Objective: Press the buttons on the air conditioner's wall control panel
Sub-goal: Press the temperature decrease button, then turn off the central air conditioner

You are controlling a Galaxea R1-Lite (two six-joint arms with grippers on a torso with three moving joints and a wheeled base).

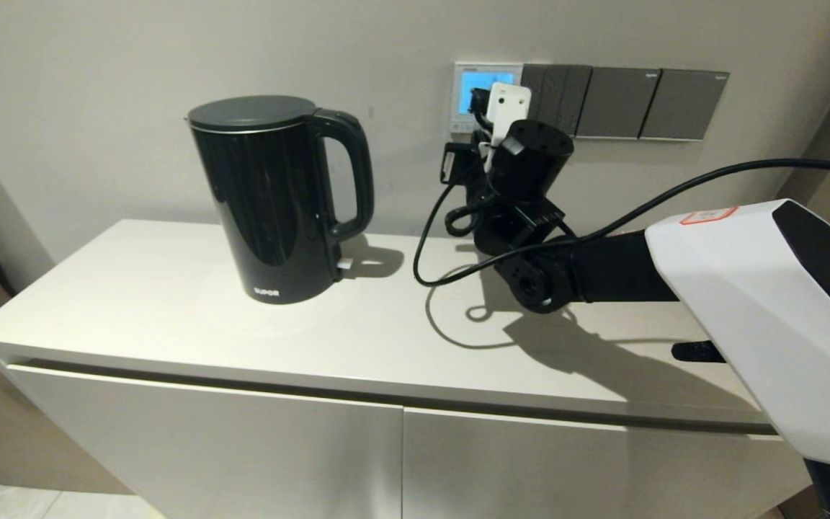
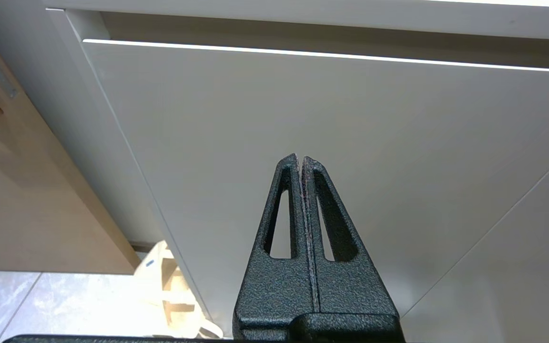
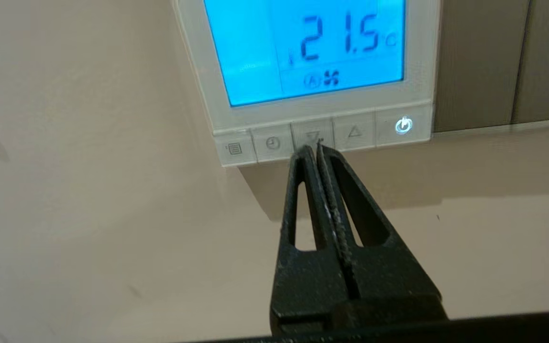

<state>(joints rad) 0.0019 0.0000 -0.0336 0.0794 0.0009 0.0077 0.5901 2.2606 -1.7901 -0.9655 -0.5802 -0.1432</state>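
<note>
Farthest left and low down, the left hand [image 2: 301,159] is parked in front of the white cabinet door [image 2: 303,119] beneath the bench top, its two fingers pressed flat together and holding nothing. On the bench [image 1: 170,317] stands a black electric kettle [image 1: 278,198], lid on, handle turned toward the right. Right of the kettle, a black cable [image 1: 429,238] loops over the bench beside the right arm's wrist.

On the wall above and behind that wrist is the air conditioner's wall control panel [image 3: 312,112], a white-framed square whose blue screen [image 3: 303,47] reads 21.5 C over a fan symbol. It sits at the left end of a row of dark grey switch plates [image 1: 617,102]. Along its lower edge run the buttons [image 3: 274,142]: menu, clock, down arrow, up arrow, and a lit power key [image 3: 403,125] at the right end.

The right hand [image 3: 313,148] reaches up to the panel, fingers closed together with nothing between them, their tips at the down-arrow key [image 3: 312,136]; whether they touch it is unclear.
</note>
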